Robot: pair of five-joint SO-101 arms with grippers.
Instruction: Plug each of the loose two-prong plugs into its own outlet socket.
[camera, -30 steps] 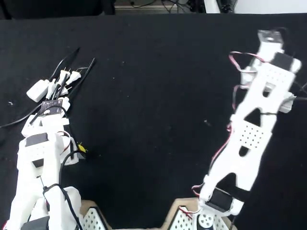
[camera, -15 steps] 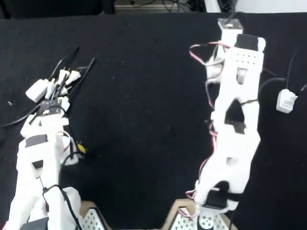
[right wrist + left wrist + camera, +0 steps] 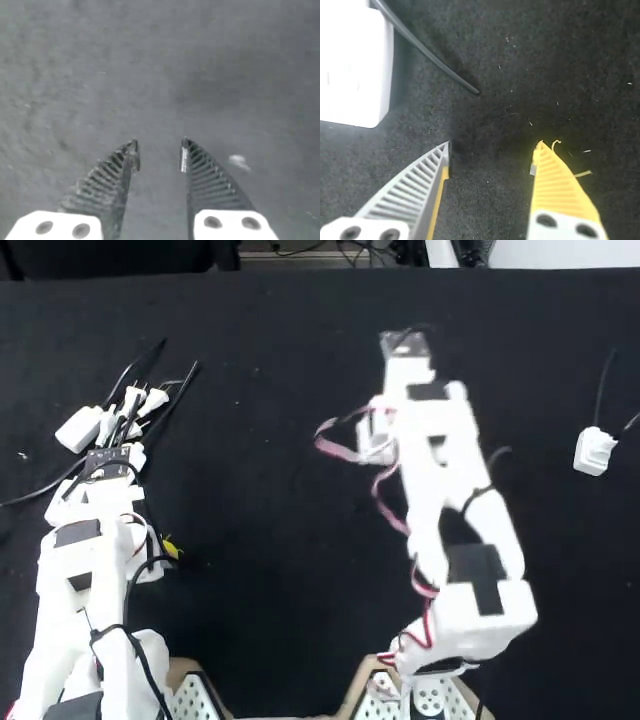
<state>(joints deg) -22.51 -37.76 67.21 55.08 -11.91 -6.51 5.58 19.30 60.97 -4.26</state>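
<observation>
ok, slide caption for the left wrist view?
Open left tool above the black table, white block and black cable just beyond its tips.

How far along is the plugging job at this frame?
Done: nothing clearly; a plug on the left lies with prongs bare. In hand: nothing; the left gripper is open beside a white block, the right gripper open over bare cloth. Left: seemingly every plug; the white piece at far right is too small to judge.

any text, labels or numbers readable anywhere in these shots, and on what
No text can be read in any view.
white block, left wrist view: any marking on it is too blurred to read.
white corded piece, right side of the table in the high view: too small to tell any print.
</observation>
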